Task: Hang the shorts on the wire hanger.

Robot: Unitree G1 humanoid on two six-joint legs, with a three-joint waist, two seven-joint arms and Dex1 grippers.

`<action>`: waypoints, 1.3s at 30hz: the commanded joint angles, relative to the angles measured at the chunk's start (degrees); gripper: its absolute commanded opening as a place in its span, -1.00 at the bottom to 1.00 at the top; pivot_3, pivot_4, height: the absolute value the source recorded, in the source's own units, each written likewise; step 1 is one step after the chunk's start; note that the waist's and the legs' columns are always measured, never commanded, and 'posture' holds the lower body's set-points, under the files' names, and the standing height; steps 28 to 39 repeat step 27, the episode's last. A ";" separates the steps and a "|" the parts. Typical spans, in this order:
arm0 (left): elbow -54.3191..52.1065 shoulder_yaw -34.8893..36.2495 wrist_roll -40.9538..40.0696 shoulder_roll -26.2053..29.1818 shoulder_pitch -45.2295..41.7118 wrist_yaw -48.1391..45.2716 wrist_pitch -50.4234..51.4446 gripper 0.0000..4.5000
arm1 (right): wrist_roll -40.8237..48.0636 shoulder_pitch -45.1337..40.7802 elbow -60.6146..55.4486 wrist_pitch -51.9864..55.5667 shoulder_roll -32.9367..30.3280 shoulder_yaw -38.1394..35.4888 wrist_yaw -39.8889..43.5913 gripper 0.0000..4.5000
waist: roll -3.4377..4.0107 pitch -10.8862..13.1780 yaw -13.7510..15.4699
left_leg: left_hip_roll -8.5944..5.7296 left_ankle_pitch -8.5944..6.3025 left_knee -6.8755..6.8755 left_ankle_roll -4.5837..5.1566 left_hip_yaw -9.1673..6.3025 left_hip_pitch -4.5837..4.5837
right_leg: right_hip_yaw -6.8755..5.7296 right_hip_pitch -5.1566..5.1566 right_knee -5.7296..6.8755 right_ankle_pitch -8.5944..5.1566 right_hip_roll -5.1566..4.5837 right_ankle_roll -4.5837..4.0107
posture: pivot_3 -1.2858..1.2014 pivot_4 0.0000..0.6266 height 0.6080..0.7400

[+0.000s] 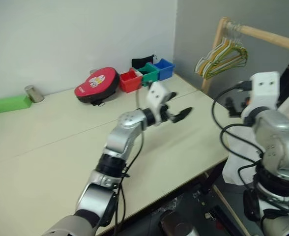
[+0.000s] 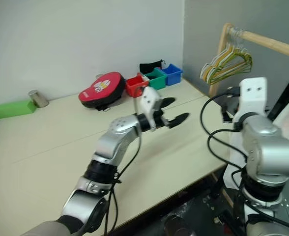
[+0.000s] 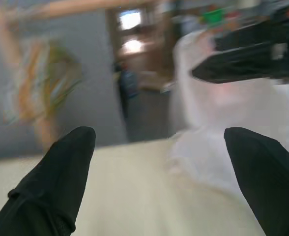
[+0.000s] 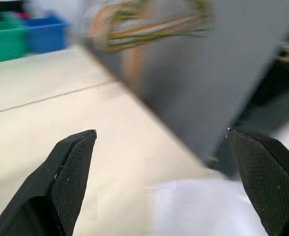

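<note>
Left gripper level over table, jaws wide; right gripper likewise

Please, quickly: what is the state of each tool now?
Left tool: open, holding nothing.
Right tool: open, holding nothing.

My arms: silver-grey metal segments joined by black ribbed collars. Loose black cables loop along both. Each wrist carries a white block; the right arm one shows two small dark holes. Fingers: black, tapered, matte, finely textured on the pads.
</note>
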 commanded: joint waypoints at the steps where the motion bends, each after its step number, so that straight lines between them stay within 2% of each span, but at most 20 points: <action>1: -9.17 3.32 3.49 1.94 5.40 8.50 3.77 1.00 | -2.08 2.41 6.51 -17.31 1.98 6.02 -1.00 1.00 | -0.07 -0.02 1.33 | -0.01 0.00 0.00 0.00 0.01 -0.02 | 0.00 0.00 -0.02 0.00 -0.03 0.01 | -0.16 -0.90 1.00; 5: -20.18 8.61 4.81 2.46 14.86 16.67 10.06 1.00 | -0.17 2.99 18.41 -29.61 8.90 7.92 0.03 1.00 | -0.40 -0.15 5.78 | -0.10 -0.06 0.07 -0.08 0.05 -0.14 | -0.03 -0.01 -0.11 -0.01 -0.23 0.15 | -0.02 -0.95 1.00; 8: -24.34 10.93 5.75 2.32 19.64 20.75 11.80 1.00 | -0.44 3.01 26.36 -36.29 12.79 8.52 -0.53 1.00 | -0.43 -0.16 10.69 | -0.07 -0.07 0.07 -0.13 -0.07 -0.14 | -0.11 -0.09 0.05 0.15 -0.19 -0.11 | 0.03 -0.96 1.00; 13: -27.20 13.62 6.44 -0.58 24.74 27.24 13.60 1.00 | -1.15 2.49 35.88 -43.31 15.76 9.91 -0.85 1.00 | -0.47 -0.20 18.91 | -0.05 -0.07 0.08 -0.15 -0.30 -0.20 | -0.40 -0.09 -0.02 0.16 -0.17 -0.17 | 0.08 -0.95 1.00; 20: -26.18 13.49 7.34 -1.82 26.24 30.17 12.51 1.00 | -1.30 2.86 39.29 -46.91 17.30 9.90 -1.47 1.00 | -0.54 -0.25 26.03 | -0.14 0.07 0.14 -0.43 -0.65 -1.01 | -0.85 -0.79 0.05 0.31 -0.28 -0.41 | 0.12 -0.95 1.00; 26: -24.57 13.36 7.27 -1.53 25.48 30.63 11.09 1.00 | -1.76 4.67 37.88 -46.51 16.18 9.71 -1.43 1.00 | -0.53 -0.26 27.39 | -0.20 0.17 0.12 -0.59 -0.66 -0.98 | -0.94 -0.79 0.09 0.40 -0.07 -0.67 | 0.11 -0.94 1.00; 39: -23.88 13.11 7.41 -1.16 25.22 30.38 11.19 1.00 | -1.88 4.73 37.85 -46.57 15.99 9.70 -1.50 1.00 | -0.53 -0.26 27.39 | -0.21 0.18 0.12 -0.60 -0.65 -0.96 | -0.94 -0.78 0.09 0.42 -0.03 -0.70 | 0.10 -0.94 1.00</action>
